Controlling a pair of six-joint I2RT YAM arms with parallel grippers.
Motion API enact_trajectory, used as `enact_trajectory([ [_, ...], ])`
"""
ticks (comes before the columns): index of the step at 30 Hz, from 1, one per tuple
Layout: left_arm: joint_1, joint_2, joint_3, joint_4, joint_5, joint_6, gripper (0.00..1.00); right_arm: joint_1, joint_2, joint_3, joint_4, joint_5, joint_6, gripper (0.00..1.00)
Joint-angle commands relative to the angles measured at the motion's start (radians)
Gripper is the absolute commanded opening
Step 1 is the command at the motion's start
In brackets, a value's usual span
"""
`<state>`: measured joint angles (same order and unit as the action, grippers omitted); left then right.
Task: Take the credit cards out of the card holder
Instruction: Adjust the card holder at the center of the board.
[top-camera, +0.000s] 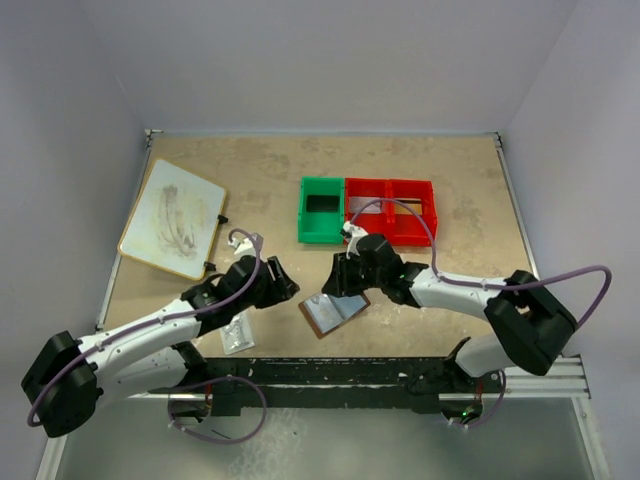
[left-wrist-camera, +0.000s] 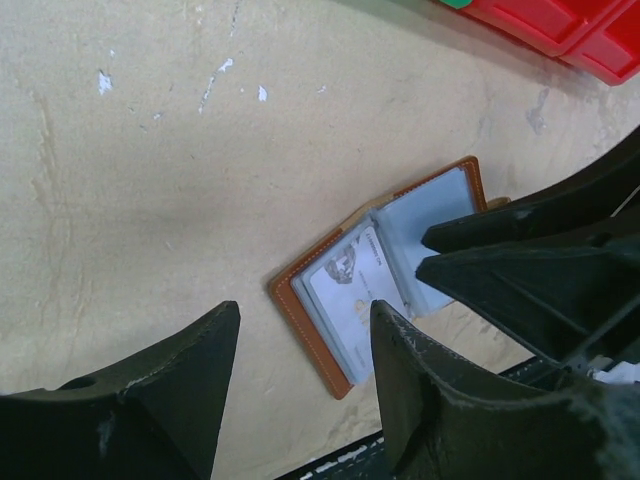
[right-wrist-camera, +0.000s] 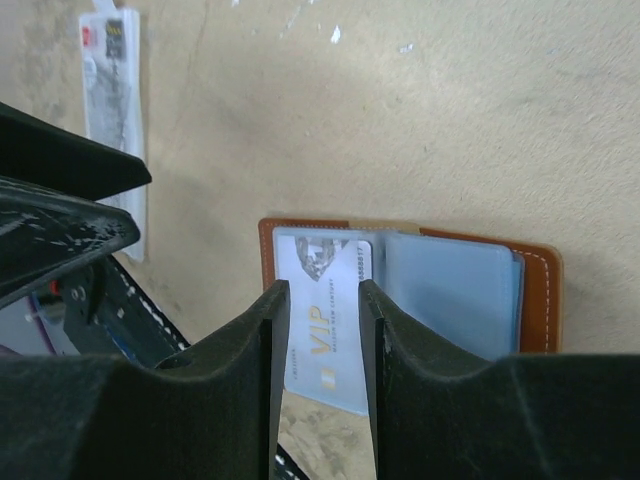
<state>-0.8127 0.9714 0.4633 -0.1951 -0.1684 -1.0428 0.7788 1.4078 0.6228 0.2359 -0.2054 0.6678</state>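
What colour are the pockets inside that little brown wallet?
Pale bluish-grey pockets; the right wrist view shows them best.

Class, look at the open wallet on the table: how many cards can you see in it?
1. A pale card marked VIP lies in the left side of the wallet, as the right wrist camera shows it. Others may be hidden inside the bluish pockets.

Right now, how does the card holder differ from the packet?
The card holder is brown leather; the packet is clear-white with a red mark. The card holder lies open, showing a card inside; the packet is one flat strip. Both lie flat on the table.
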Motion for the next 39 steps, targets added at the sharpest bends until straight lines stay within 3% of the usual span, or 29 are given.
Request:
enact_trajectory([
  [1, -0.019, 0.002, -0.015, 0.068, 0.044, -0.054, 0.53, 0.000, 0.025, 0.022, 0.034, -0.088, -0.066, 0.37],
  [9, -0.064, 0.040, -0.031, 0.132, 0.079, -0.066, 0.52, 0.000, 0.058, -0.029, 0.035, -0.081, -0.065, 0.34],
  [14, -0.123, 0.136, 0.045, 0.083, 0.050, 0.002, 0.52, 0.000, 0.084, -0.057, 0.085, -0.086, -0.048, 0.32],
  [21, -0.186, 0.266, 0.090, 0.119, 0.019, 0.001, 0.43, 0.000, 0.090, -0.088, 0.081, -0.063, -0.010, 0.30],
  [32, -0.218, 0.400, 0.114, 0.146, 0.011, 0.045, 0.30, 0.000, 0.028, -0.205, 0.243, -0.094, 0.137, 0.21],
  [39, -0.229, 0.432, 0.089, 0.113, -0.044, 0.032, 0.21, 0.000, 0.049, -0.208, 0.273, -0.106, 0.158, 0.25],
])
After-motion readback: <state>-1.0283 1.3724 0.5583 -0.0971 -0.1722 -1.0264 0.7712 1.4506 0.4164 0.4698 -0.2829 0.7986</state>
